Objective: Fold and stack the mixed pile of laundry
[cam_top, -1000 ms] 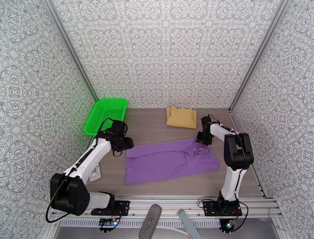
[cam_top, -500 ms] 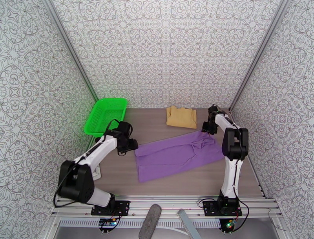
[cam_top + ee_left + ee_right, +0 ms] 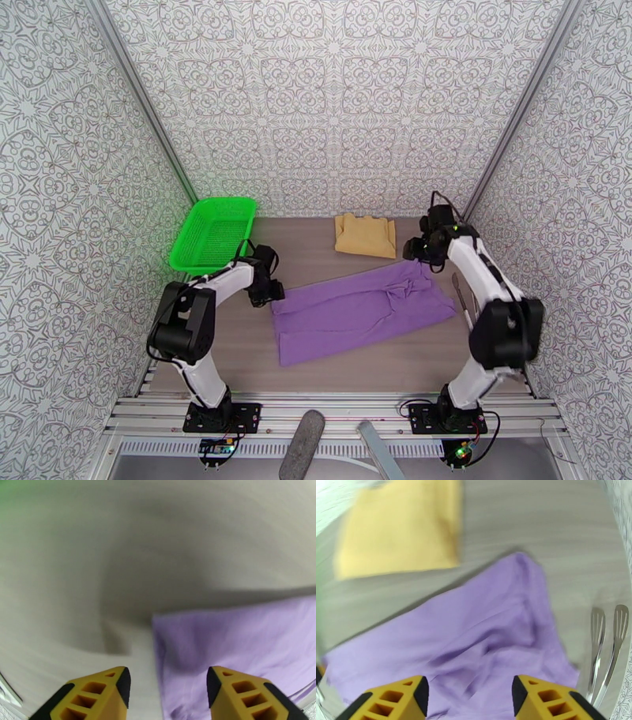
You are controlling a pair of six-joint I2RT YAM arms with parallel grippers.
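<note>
The purple T-shirt (image 3: 359, 312) lay spread out flat in the middle of the table (image 3: 237, 347). It was a bit crooked and had some wrinkles near its right end. The mustard-tan garment (image 3: 365, 235) sat folded at the back of the table, close behind the purple one. The green basket (image 3: 213, 233) stood in the back left corner.

The left gripper (image 3: 168, 685) hung just over the left corner of the purple shirt. Its yellow fingers (image 3: 98, 695) were spread apart, with nothing between them. The right gripper (image 3: 470, 695) hung above the shirt's right end (the wrinkly part). Its fingers were spread too, and it held nothing. Two shiny metal tools (image 3: 606, 645) lay side by side on the table, just to the right of the shirt.
</note>
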